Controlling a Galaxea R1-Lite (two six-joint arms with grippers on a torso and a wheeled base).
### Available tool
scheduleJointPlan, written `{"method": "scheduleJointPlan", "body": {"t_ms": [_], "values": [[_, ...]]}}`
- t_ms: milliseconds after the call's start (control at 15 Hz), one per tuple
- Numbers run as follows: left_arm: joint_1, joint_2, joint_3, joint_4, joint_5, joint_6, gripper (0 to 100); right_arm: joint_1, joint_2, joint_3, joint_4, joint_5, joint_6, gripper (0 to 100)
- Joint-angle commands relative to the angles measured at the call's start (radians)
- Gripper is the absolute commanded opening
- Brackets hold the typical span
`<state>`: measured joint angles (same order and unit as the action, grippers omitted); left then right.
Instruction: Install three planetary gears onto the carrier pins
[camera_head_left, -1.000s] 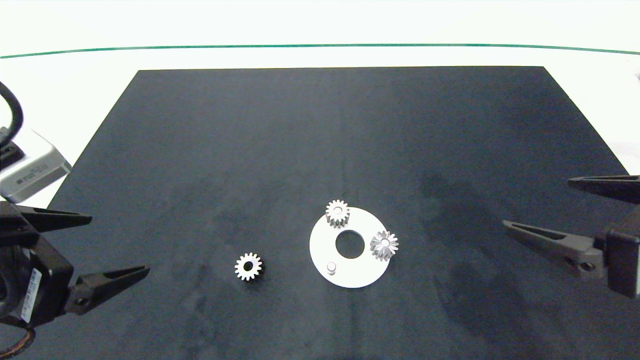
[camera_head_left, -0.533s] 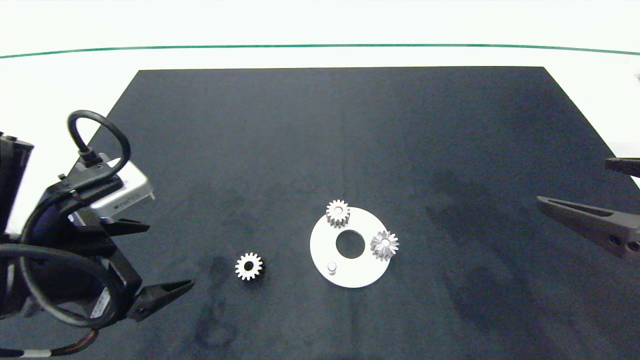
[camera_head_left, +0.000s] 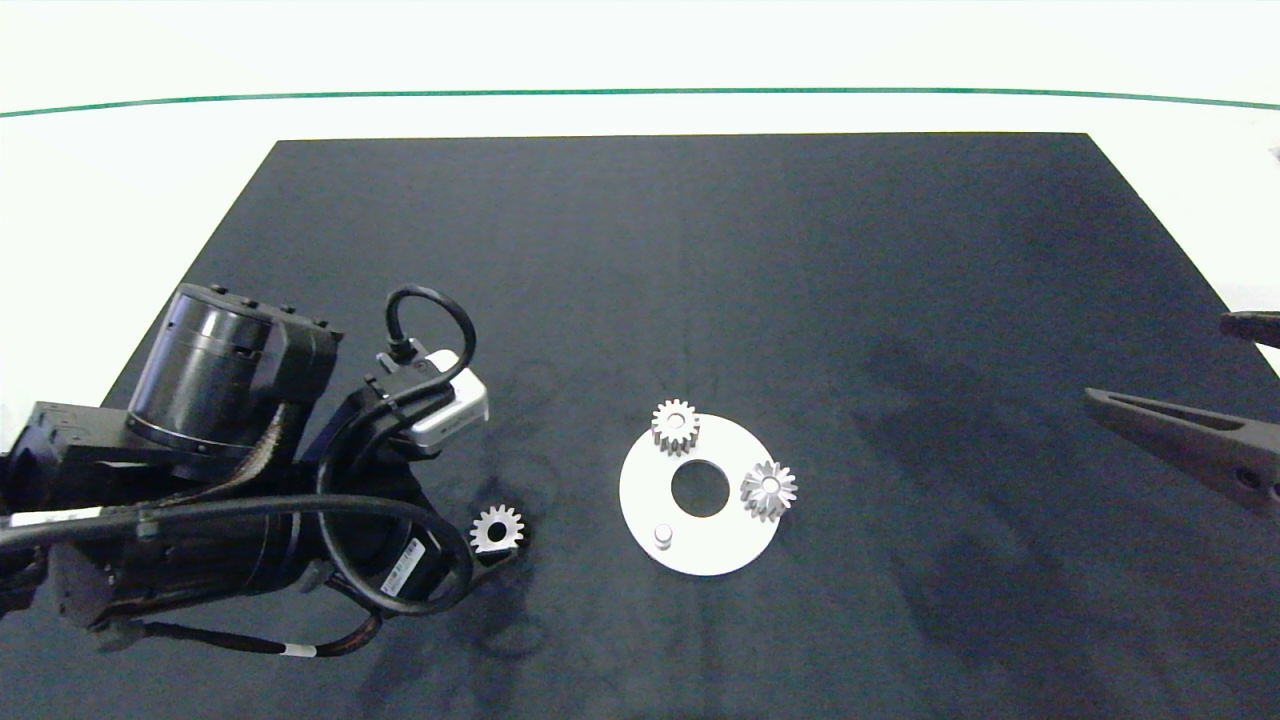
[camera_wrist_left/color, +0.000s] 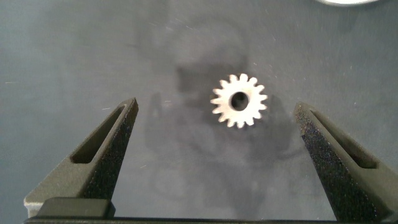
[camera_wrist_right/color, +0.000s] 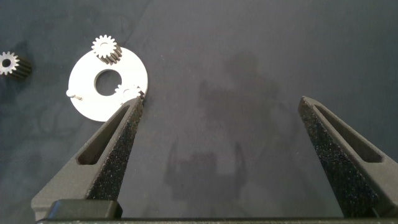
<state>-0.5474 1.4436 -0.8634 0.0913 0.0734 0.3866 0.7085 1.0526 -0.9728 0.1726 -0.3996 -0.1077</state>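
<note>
Since the earlier frames, our left arm has travelled from the left edge of the black mat (camera_head_left: 700, 250) toward the middle, and the right arm has pulled back to the right edge.

Now our left gripper (camera_wrist_left/color: 217, 134) hangs over the loose small silver toothed metal gear (camera_head_left: 497, 528), which lies flat on the mat, to the left of the flat white ring-shaped disc (camera_head_left: 700, 545) and apart from it. In the left wrist view the two grey fingers stand wide apart with the loose gear (camera_wrist_left/color: 239, 101) between them, touching neither. We think this position is chosen so that the fingers can close on the teeth from both sides.

On the disc, one silver gear (camera_head_left: 675, 426) sits on the far pin and a second silver gear (camera_head_left: 769, 490) on the right pin. The short white cylindrical pin (camera_head_left: 662, 536) at the near left is bare, so we judge two of three gears installed.

Our right gripper (camera_wrist_right/color: 221, 134) waits at the right, its fingers spread and holding nothing, probably to keep the way free.
</note>
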Motion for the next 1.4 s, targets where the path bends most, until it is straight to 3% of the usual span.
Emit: {"method": "scheduleJointPlan", "body": {"t_ms": [67,600,733,1000,1400], "values": [[-0.006,0.049,0.000,-0.002,0.000,0.000,100,0.000,0.006,0.000,0.001,-0.002,-0.001,100],[-0.042,0.066,0.000,-0.002,0.000,-0.006,100,0.002,0.012,0.003,0.001,-0.002,-0.001,100],[-0.065,0.080,-0.002,-0.007,0.000,-0.029,100,0.003,0.012,0.005,0.001,-0.002,-0.001,100],[-0.068,0.112,0.000,-0.048,0.000,-0.032,100,0.003,0.014,0.005,0.001,-0.002,0.000,100],[-0.063,0.124,0.001,-0.048,0.002,-0.031,90,0.003,0.017,0.006,0.001,-0.001,0.000,100]]}}
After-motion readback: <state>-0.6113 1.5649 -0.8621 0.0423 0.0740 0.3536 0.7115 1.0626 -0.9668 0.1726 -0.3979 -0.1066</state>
